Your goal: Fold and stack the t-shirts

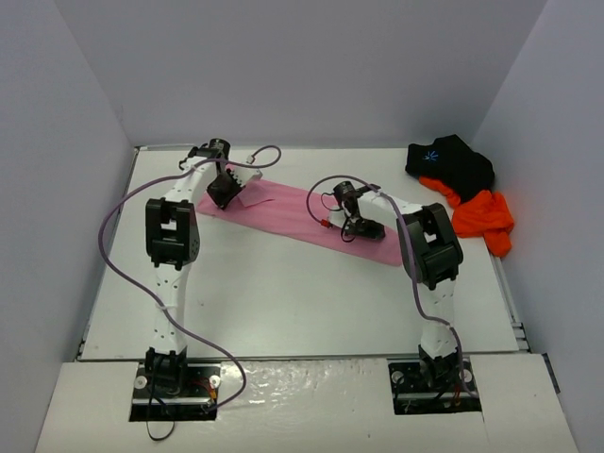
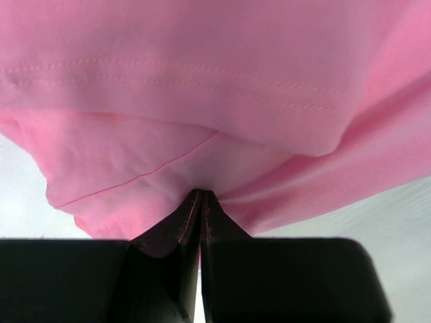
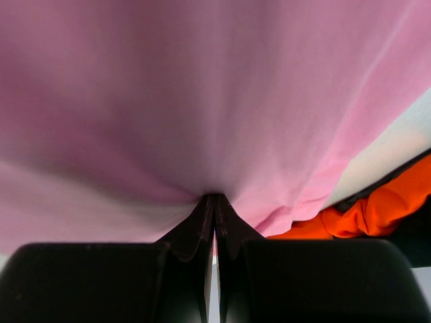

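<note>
Progress: early, you have nothing stacked yet | left gripper (image 2: 201,198) and right gripper (image 3: 215,200) both clamped on the soft plain pink cloth t-shirt (image 1: 302,219), stretched as a band across the white table (image 1: 283,311) | crumpled black t-shirt (image 1: 451,160) and bright orange t-shirt (image 1: 483,215) heaped far right, unfolded.

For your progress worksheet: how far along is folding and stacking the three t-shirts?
Done: nothing is stacked. In hand: the left gripper and right gripper are both shut on the pink t-shirt, lying as a narrow strip. Left: the black t-shirt and orange t-shirt lie crumpled at the far right.
</note>
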Available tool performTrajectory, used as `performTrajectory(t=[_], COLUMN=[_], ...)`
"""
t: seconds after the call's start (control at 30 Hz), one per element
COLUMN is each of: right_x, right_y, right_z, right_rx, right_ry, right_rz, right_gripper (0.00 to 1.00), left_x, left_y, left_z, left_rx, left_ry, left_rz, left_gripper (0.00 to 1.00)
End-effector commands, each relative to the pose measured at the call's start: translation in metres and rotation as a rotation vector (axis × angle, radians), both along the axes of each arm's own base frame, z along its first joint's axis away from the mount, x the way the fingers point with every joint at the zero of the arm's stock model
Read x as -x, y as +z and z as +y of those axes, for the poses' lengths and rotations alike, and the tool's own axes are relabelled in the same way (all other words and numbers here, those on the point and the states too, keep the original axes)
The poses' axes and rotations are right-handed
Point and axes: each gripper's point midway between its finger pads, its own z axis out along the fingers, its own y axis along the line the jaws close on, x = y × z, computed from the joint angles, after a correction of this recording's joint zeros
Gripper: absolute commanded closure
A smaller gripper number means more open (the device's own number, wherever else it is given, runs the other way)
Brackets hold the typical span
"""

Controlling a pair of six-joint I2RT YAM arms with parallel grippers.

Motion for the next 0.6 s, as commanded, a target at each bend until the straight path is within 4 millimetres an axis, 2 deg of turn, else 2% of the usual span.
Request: performTrajectory(t=[0.0, 0.07, 0.2, 0.27, 0.47, 0.57], right_x=[0.013, 0.017, 0.045, 0.051, 0.091, 0.108], right_y=[-0.021, -0.022, -0.027, -0.021, -0.001, 0.009], right_z=[-0.026, -0.026, -0.015, -0.010, 0.016, 0.024], right_rx=[0.062, 0.066, 0.078, 0.080, 0.088, 0.099], right_ry=[-0.011, -0.004, 0.051, 0.072, 0.203, 0.254], right_rz=[0.111, 0.124, 0.195, 0.195, 0.267, 0.318], right_gripper=[1.00, 1.00, 1.00, 1.00, 1.00, 1.00], left_x=[-0.009, -0.014, -0.022, -0.026, -0.032, -0.040], left_y=[-0.001, 0.001, 0.000, -0.002, -0.017, -0.015], left_z=[0.038, 0.039, 0.039, 0.037, 0.030, 0.030], left_rx=[-0.078, -0.083, -0.088, -0.095, -0.114, -0.109], left_ry=[0.029, 0.029, 0.027, 0.023, 0.004, 0.015], left_rz=[-0.003, -0.010, -0.008, -0.012, 0.008, -0.020], left_gripper=[1.00, 1.00, 1.00, 1.00, 1.00, 1.00])
